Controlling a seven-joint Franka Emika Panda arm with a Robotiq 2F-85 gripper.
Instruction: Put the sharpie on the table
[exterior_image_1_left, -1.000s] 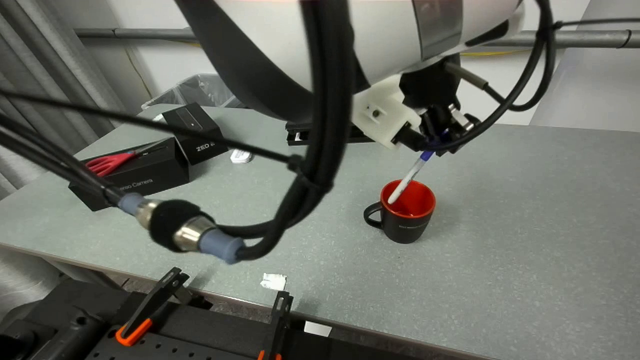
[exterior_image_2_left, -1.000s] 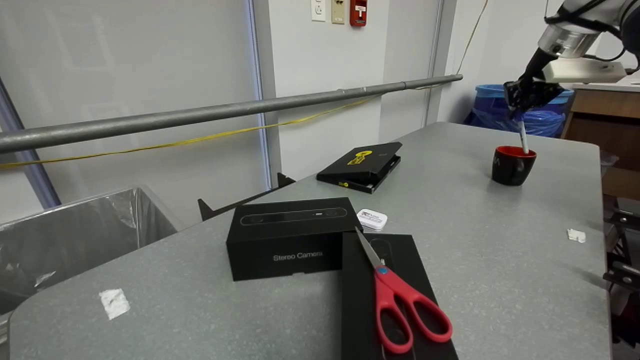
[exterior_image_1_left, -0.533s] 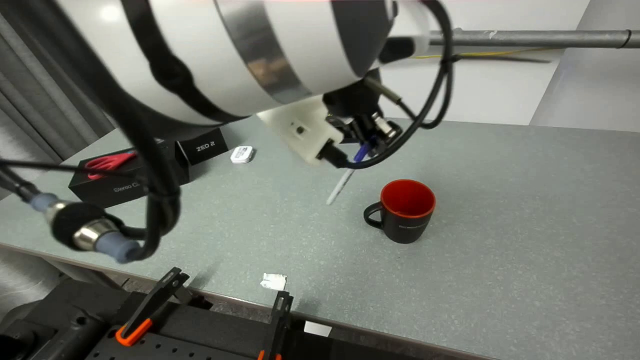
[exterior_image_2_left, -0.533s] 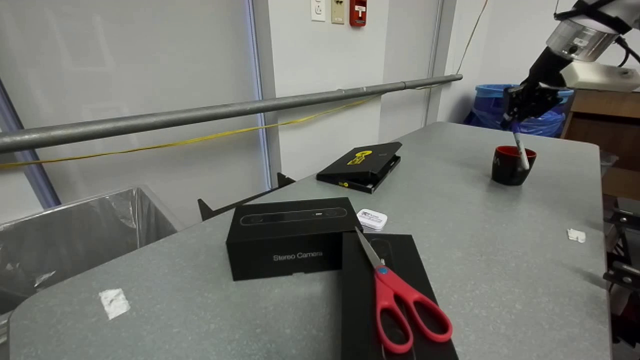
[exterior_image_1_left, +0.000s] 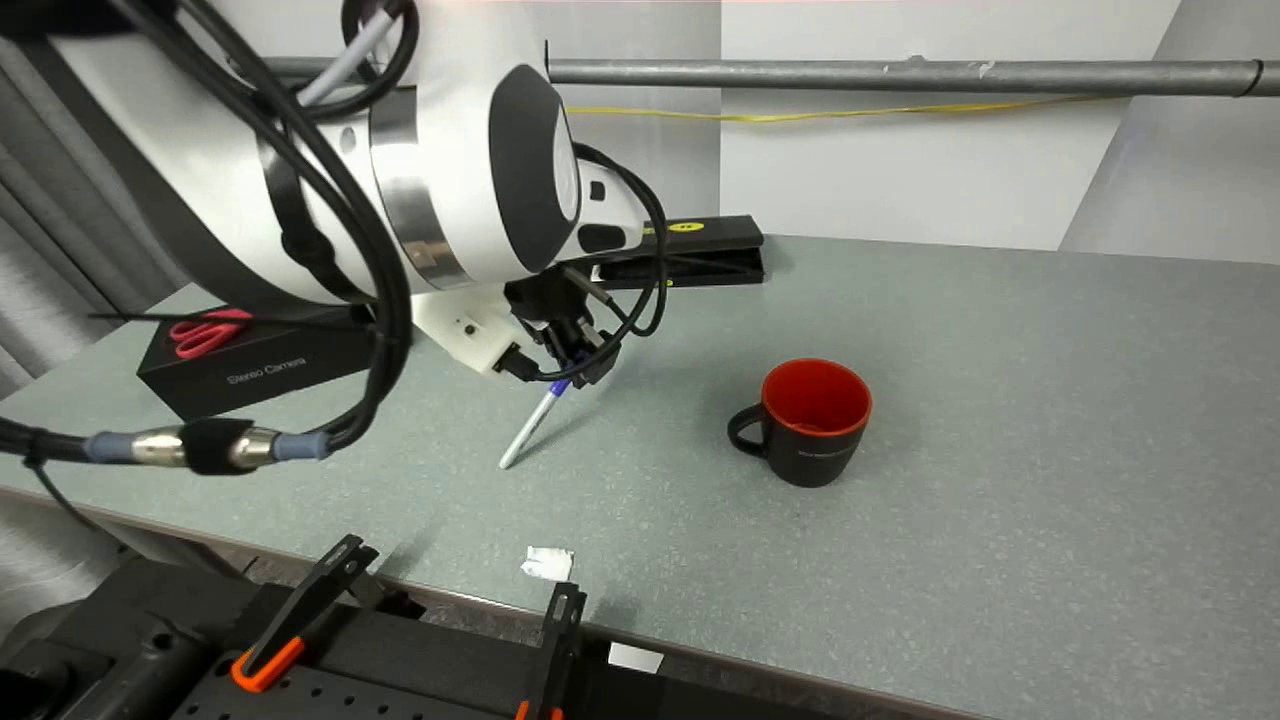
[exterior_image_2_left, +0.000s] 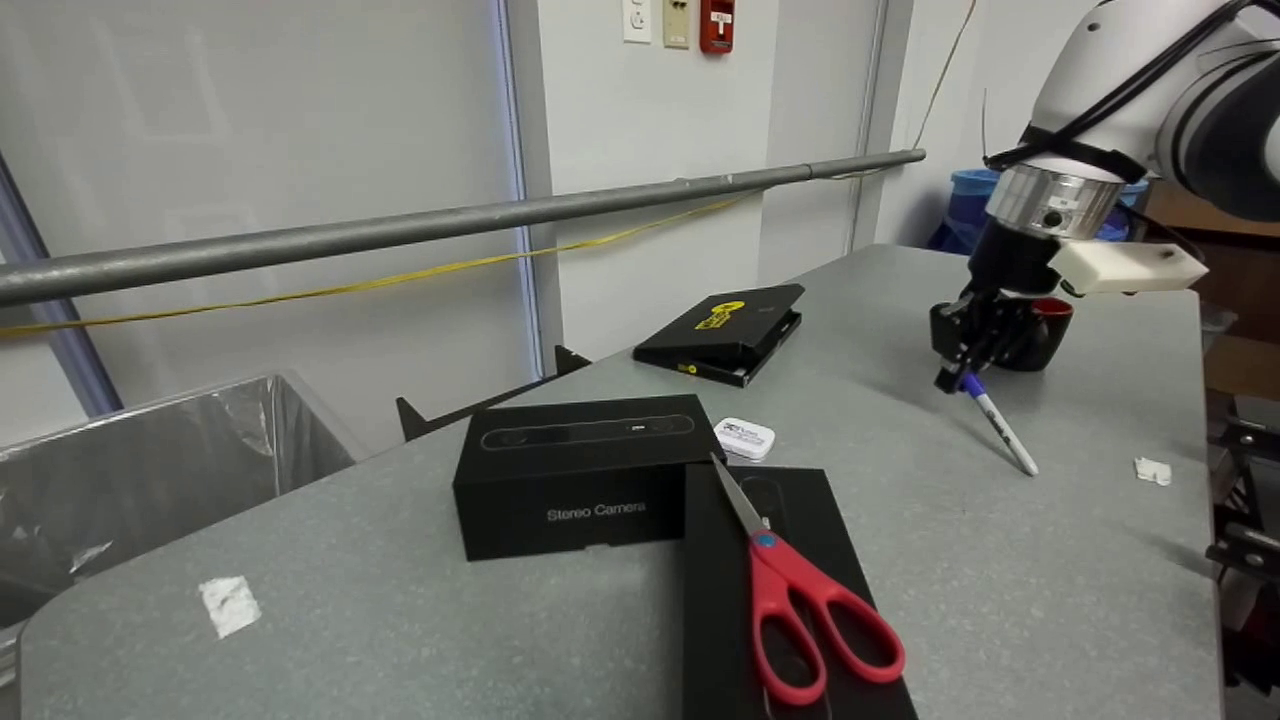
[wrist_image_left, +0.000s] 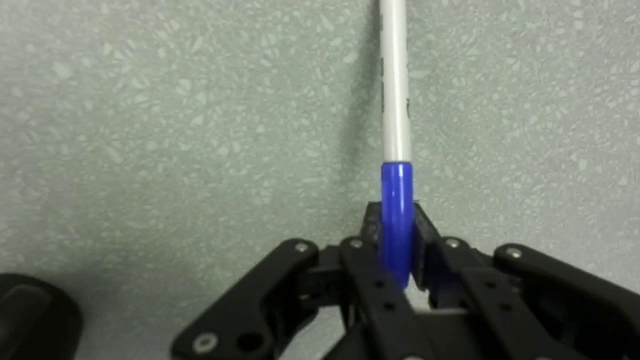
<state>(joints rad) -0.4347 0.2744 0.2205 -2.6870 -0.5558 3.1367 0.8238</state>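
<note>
Pinching the slim sharpie (exterior_image_2_left: 1003, 432) by its glossy blue-purple cap, I have a fingertip against each side of it, so my black two-fingered gripper (wrist_image_left: 397, 225) stands narrow, with the pen's white barrel reaching out beyond. The sharpie is tilted, cap high and white end low, above the large flat grey-green table (exterior_image_1_left: 1000, 560); whether that low end touches the surface I cannot tell. In an exterior view the black mug with a red inside (exterior_image_1_left: 812, 458) stands upright to the right, well apart, its handle turned left, and the pen slants down toward the left and the near edge. A small torn white scrap (exterior_image_1_left: 548, 563) lies close to that edge, and on the far side sits a flat black box with yellow print (exterior_image_1_left: 730, 238). In an exterior view a long black box lettered Stereo Camera (exterior_image_2_left: 590, 480) lies left of another long black box (exterior_image_2_left: 718, 600), on which red-handled scissors (exterior_image_2_left: 780, 570) rest, with a small white block with rounded corners (exterior_image_2_left: 745, 438) just beyond; there my gripper hides part of the mug.
</note>
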